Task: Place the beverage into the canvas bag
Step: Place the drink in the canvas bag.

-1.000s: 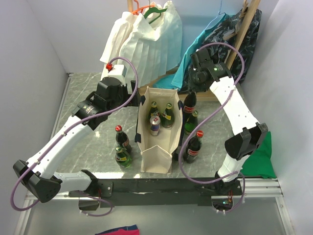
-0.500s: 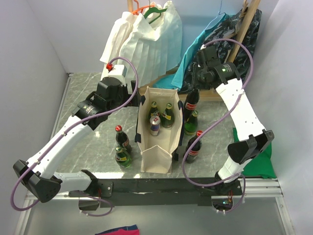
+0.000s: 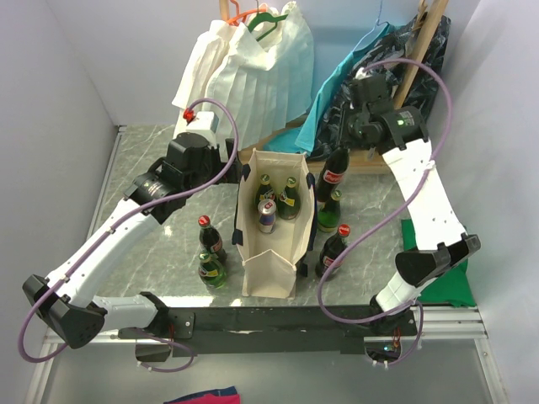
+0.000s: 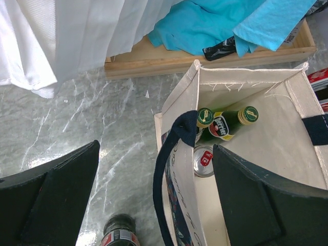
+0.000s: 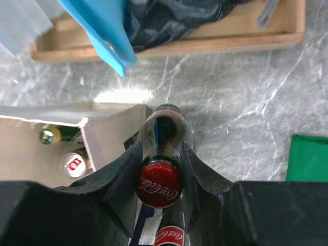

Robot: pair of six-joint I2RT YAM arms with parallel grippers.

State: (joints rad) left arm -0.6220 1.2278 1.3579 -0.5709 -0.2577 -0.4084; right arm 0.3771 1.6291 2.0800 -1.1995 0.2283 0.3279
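Black fingers [image 5: 120, 169] of your right gripper [image 5: 159, 174] pinch the cola bottle [image 5: 163, 125] at the neck, just under its red cap. The bottle hangs just outside the right wall of the canvas bag [image 3: 269, 261]. Inside the bag you already have two green bottles [image 4: 225, 123] and a can [image 4: 204, 160]. Your left gripper [image 4: 154, 205] is spread wide over the bag's left wall and its navy handle [image 4: 169, 154].

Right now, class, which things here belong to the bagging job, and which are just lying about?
Job: canvas bag; cola bottle in the right gripper; loose bottles beside the bag.
Lying about: white garment; turquoise cloth; green cloth; wooden tray.
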